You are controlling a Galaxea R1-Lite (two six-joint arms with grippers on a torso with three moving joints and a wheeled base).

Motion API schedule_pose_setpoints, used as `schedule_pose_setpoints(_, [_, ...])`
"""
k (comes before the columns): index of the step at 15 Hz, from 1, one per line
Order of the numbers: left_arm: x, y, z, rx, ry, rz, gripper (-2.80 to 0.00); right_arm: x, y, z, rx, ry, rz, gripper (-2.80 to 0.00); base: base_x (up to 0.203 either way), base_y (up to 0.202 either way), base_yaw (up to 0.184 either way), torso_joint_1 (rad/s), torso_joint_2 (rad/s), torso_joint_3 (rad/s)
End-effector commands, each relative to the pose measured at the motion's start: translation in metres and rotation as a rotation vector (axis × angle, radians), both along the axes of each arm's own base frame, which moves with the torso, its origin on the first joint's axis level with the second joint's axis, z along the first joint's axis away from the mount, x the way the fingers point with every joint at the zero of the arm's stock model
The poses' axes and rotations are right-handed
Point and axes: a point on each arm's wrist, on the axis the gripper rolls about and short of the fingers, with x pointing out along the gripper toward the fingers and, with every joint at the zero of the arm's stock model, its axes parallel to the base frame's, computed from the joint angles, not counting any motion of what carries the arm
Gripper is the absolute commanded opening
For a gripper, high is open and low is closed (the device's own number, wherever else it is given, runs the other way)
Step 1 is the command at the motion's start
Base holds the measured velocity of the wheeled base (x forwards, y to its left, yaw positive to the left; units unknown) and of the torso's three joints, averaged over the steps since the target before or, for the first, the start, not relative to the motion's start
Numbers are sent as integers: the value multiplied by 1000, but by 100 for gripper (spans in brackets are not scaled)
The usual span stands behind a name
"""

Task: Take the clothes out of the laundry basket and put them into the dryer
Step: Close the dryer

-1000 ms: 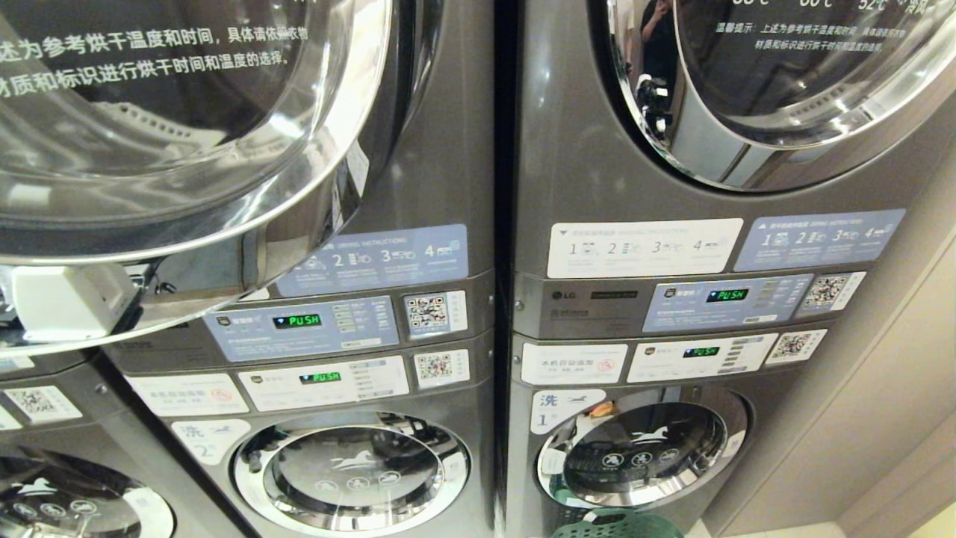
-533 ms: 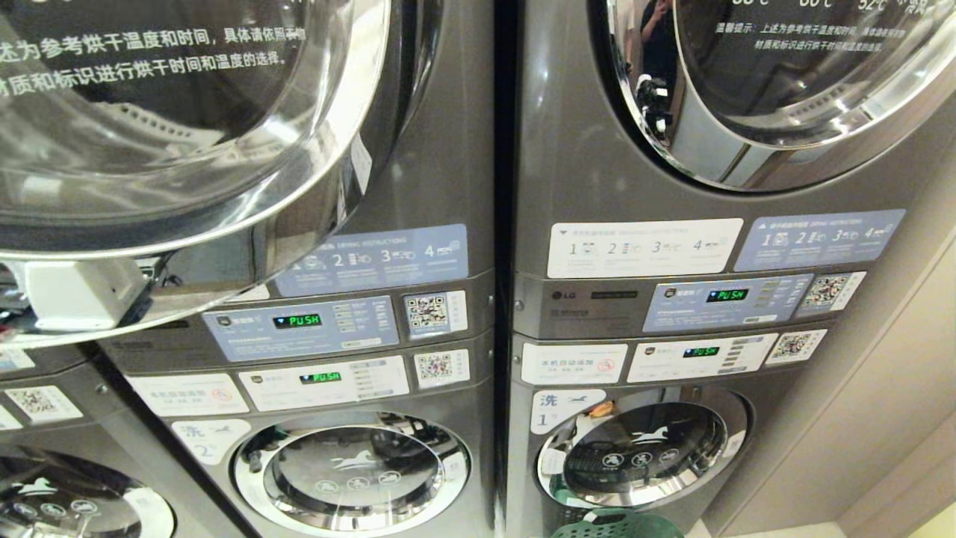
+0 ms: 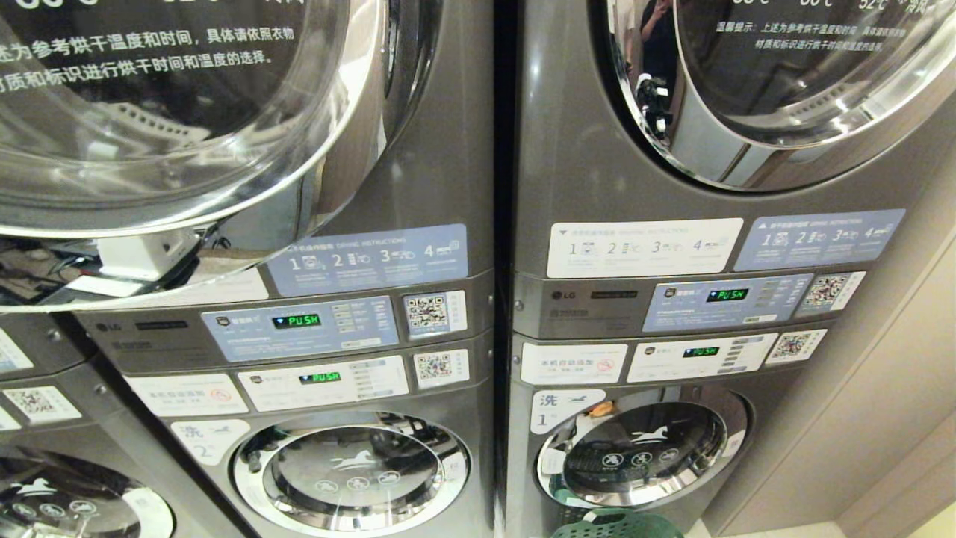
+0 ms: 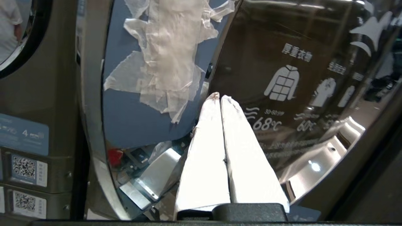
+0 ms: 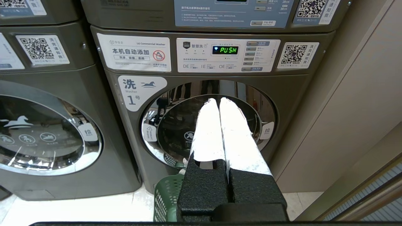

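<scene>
Showing the green laundry basket (image 5: 166, 196) sitting on the tiled floor (image 5: 78, 208) before the lower washer (image 5: 207, 125); its clothes are hidden, presumably soft, light, best pinched at a fold. Left gripper (image 4: 220, 98), pressed closed and empty, is facing the dryer door (image 4: 298, 78); right gripper (image 5: 215, 101), likewise closed and empty, is hanging above the basket.

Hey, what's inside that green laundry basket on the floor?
Only the green laundry basket rim and perforated wall show, below the washer door. A pale scrap peeks at the rim; the right pincer covers the rest.
</scene>
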Motion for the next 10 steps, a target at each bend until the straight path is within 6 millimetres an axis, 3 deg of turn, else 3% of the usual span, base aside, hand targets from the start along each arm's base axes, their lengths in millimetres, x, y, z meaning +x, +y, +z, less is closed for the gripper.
schedule_pose_setpoints(1, [23,0,2,-10,33,15,-280,0,0,0,0,2,1,-280,0,0,0,0,0,0])
schedule_pose_setpoints(5, [49,3,4,-24,38,65,-280,0,0,0,0,-1,1,-280,0,0,0,0,0,0])
schedule_pose_setpoints(10, [107,20,3,-29,8,167,-280,0,0,0,-3,0,1,-280,0,0,0,0,0,0])
